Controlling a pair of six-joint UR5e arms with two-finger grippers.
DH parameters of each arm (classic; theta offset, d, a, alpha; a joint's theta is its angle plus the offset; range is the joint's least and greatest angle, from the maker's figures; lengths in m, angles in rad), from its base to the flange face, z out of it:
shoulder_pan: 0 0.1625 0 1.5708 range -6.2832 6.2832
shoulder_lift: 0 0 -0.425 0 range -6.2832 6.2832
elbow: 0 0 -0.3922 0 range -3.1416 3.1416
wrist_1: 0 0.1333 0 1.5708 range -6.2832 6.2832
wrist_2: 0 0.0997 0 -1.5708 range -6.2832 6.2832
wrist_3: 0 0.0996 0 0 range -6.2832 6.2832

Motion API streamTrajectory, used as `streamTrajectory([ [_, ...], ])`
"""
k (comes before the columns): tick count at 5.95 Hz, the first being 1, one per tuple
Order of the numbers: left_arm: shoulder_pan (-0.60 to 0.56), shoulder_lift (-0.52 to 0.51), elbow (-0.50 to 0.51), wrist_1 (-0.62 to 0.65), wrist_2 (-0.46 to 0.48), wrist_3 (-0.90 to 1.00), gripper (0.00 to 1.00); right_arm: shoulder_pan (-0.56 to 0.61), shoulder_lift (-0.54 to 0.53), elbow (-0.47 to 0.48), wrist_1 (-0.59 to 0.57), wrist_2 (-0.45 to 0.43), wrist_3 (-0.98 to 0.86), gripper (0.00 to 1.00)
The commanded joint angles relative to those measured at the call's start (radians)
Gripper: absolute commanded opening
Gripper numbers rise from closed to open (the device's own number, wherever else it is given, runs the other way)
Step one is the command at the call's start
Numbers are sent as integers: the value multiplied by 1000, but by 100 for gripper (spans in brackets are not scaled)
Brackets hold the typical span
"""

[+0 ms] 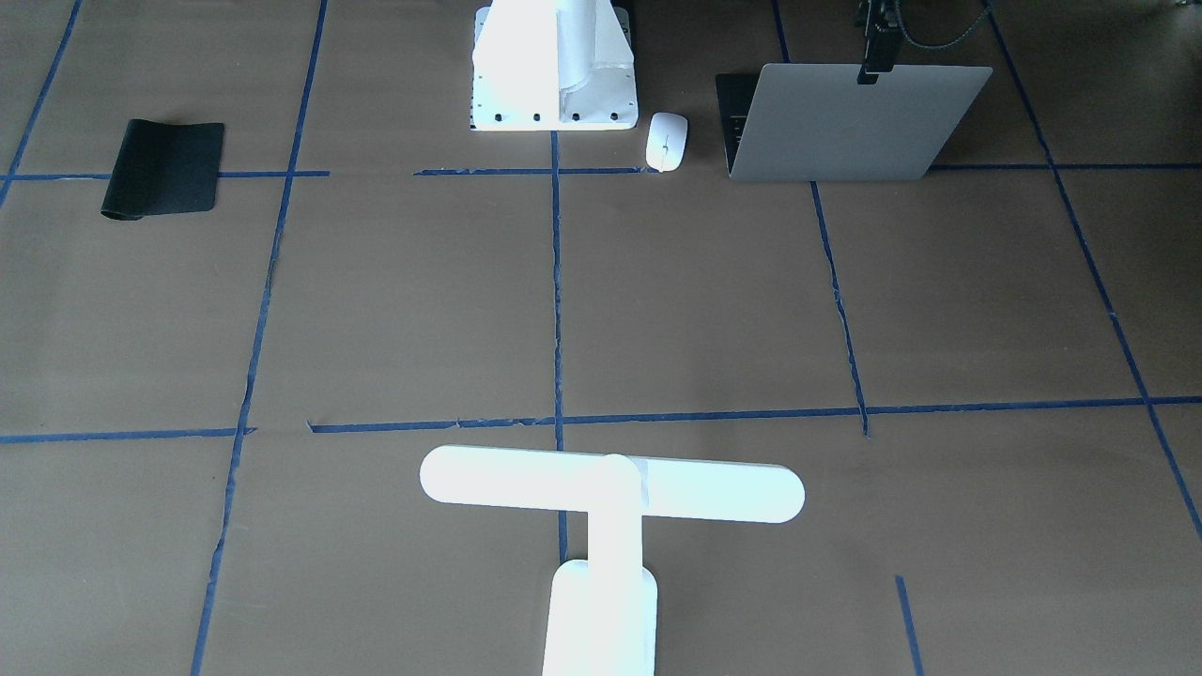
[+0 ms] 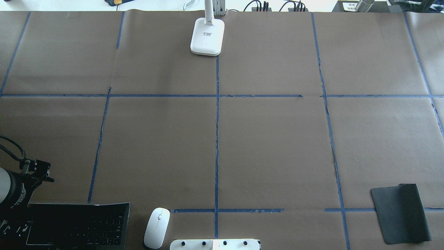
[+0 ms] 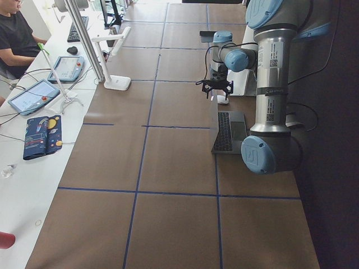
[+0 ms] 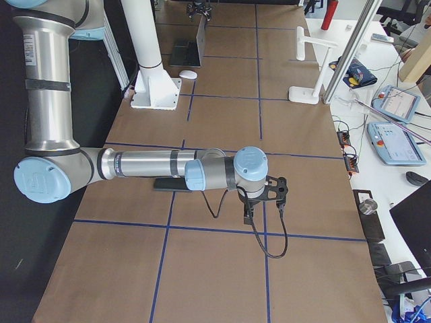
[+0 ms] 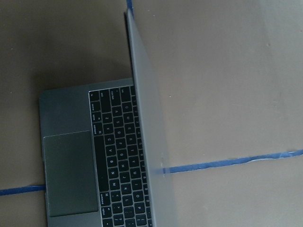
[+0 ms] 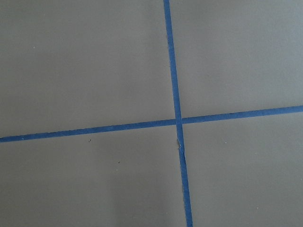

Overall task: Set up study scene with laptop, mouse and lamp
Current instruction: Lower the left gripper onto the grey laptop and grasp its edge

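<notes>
From the front, the table is covered in brown paper, split into squares by blue tape. The laptop stands open at the robot's edge with its lid back toward the camera. The left gripper is at the lid's top edge and one dark finger overlaps that edge, but the gripper is open and does not clamp it. The mouse lies between the laptop and the white pedestal. The pad lies well apart at the other end, and the lamp stands at the operators' edge. Overhead, the lamp's base sits on the centre tape line beside a white ledge with cables. The laptop's keys show in the near left corner, with the mouse just beside them. From the left end, the near arm's gripper hangs over the lid. A white bench alongside the table carries tablets, and a person is seated there. From the right end, the right gripper hovers high above a tape crossing, with the pad partly hidden by its forearm. Its jaws are parted. The left wrist view looks down on the lid's edge, the keys and the trackpad. The right wrist view shows only paper and crossed tape.
</notes>
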Motion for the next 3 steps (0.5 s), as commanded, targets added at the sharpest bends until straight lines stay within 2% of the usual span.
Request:
streamTrajectory([
  [1,49,5,12,6,34,-40,100,0,-3,1,-1,3,0,100],
  [3,100,-1,36,6,45,-57,100,0,-3,0,-1,3,-2,100],
])
